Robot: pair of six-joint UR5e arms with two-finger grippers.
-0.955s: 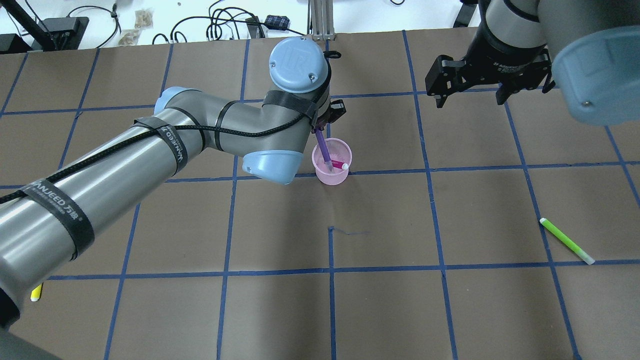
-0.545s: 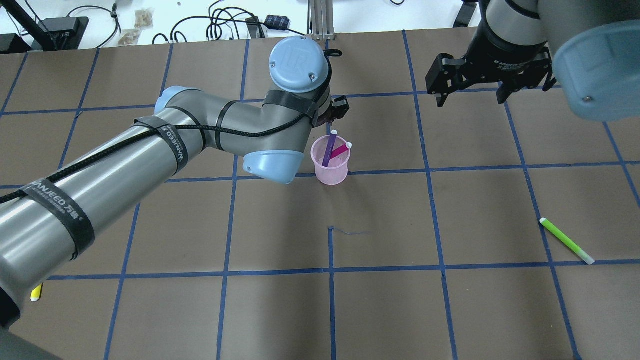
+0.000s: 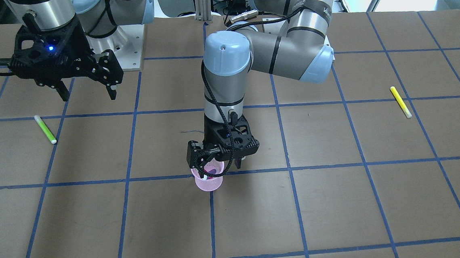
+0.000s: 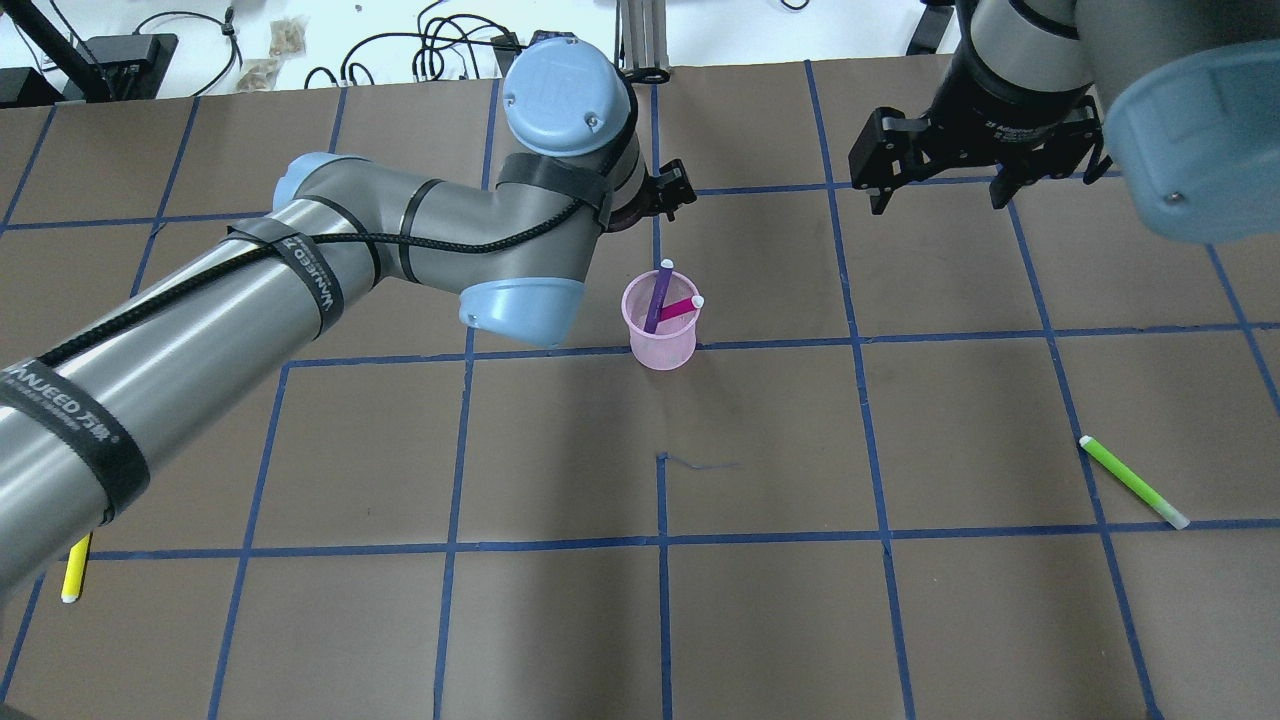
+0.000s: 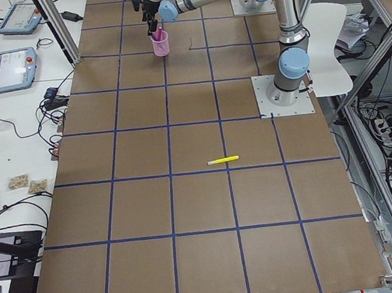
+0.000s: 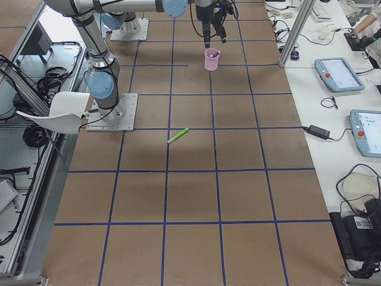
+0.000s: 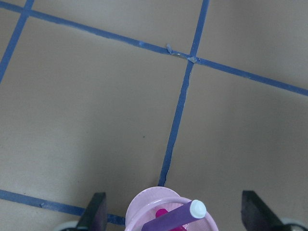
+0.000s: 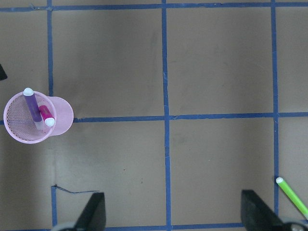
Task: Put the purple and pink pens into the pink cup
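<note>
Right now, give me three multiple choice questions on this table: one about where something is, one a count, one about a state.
1. Where is the purple pen?
A. in the pink cup
B. lying flat outside it
C. held in a pincer

2. How many pens lie loose on the table?
A. none
B. two
C. four

3. The left pincer is:
A. shut on a pen
B. open and empty
C. out of view

Answers:
1 A, it stands in the cup beside the pink pen.
2 B, one green pen and one yellow pen.
3 B, its jaws stand apart, gripping nothing.
</note>
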